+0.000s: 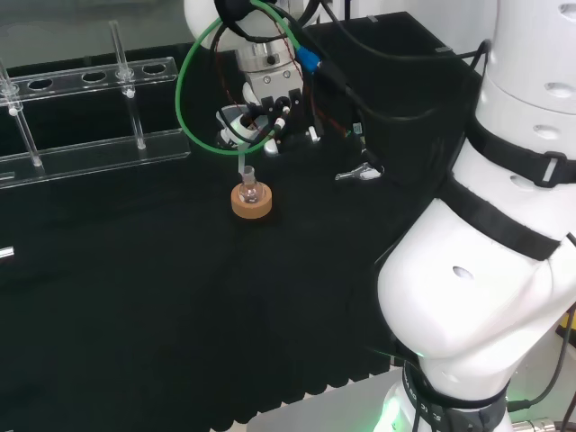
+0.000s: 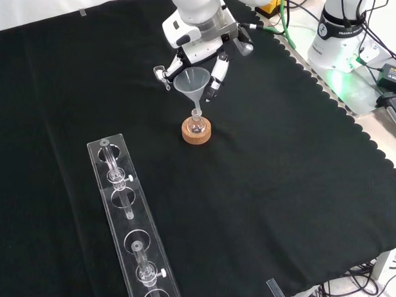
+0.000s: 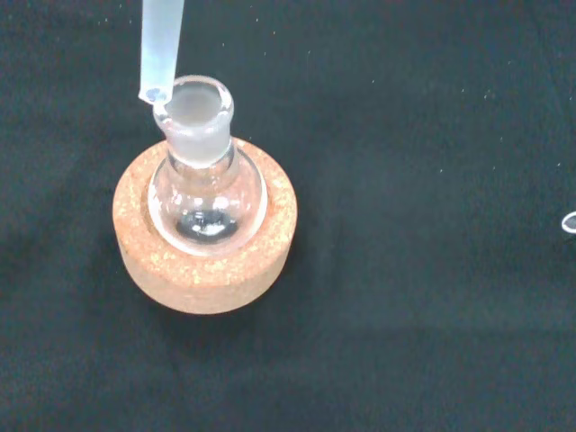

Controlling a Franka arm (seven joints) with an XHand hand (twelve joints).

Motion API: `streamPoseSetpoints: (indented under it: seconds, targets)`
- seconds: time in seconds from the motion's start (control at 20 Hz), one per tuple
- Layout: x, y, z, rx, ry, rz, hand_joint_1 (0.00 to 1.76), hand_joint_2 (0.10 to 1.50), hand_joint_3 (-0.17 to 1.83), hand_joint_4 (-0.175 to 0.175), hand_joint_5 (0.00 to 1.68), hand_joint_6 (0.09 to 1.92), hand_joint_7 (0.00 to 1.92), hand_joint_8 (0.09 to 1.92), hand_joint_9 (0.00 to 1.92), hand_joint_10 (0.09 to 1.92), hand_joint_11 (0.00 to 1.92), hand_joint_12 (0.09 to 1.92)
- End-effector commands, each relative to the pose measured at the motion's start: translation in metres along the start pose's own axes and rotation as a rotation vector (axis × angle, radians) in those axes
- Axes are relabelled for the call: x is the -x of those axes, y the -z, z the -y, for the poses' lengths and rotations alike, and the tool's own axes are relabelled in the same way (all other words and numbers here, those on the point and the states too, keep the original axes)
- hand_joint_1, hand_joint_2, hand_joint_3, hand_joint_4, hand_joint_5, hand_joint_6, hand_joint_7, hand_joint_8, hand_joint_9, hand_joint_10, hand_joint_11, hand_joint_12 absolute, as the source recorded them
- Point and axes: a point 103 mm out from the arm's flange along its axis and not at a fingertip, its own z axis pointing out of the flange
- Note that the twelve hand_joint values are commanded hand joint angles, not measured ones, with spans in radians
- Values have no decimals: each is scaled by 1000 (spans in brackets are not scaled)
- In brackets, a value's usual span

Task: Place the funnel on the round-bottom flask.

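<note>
A small clear round-bottom flask (image 3: 205, 189) stands upright in a cork ring stand (image 3: 203, 261) on the black cloth, also seen as the flask (image 2: 197, 126) in the front view and the flask (image 1: 250, 191) in the head view. The hand (image 2: 204, 47) hangs above it with its fingers curled round a clear plastic funnel (image 2: 190, 82). The funnel stem (image 3: 160, 49) points down, its tip beside the rim of the flask's mouth and just outside it. The funnel stem (image 1: 243, 166) shows above the flask neck in the head view.
A long clear test-tube rack (image 2: 130, 219) lies on the cloth toward the front view's lower left, the rack (image 1: 85, 112) at the head view's upper left. The arm's white links (image 1: 486, 234) fill the head view's right. The cloth's scalloped edge (image 2: 356, 129) runs along the front view's right.
</note>
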Motion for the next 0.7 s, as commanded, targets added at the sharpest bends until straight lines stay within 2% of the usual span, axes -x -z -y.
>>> streamPoseSetpoints:
  seconds: [0.05, 0.5, 0.7]
  targets:
    - [6, -1, 1, -4, -12, 6, 970, 1146, 231, -6, 740, 1427, 1131, 1582, 1669, 1280, 1829, 1090]
    - [4, -16, -4, -24, -8, -23, 969, 1123, 278, -4, 742, 1432, 1132, 1584, 1669, 1285, 1823, 1106]
    - [-2, -24, -6, 3, -34, 46, 969, 1122, 280, -4, 742, 1433, 1133, 1584, 1669, 1285, 1823, 1106]
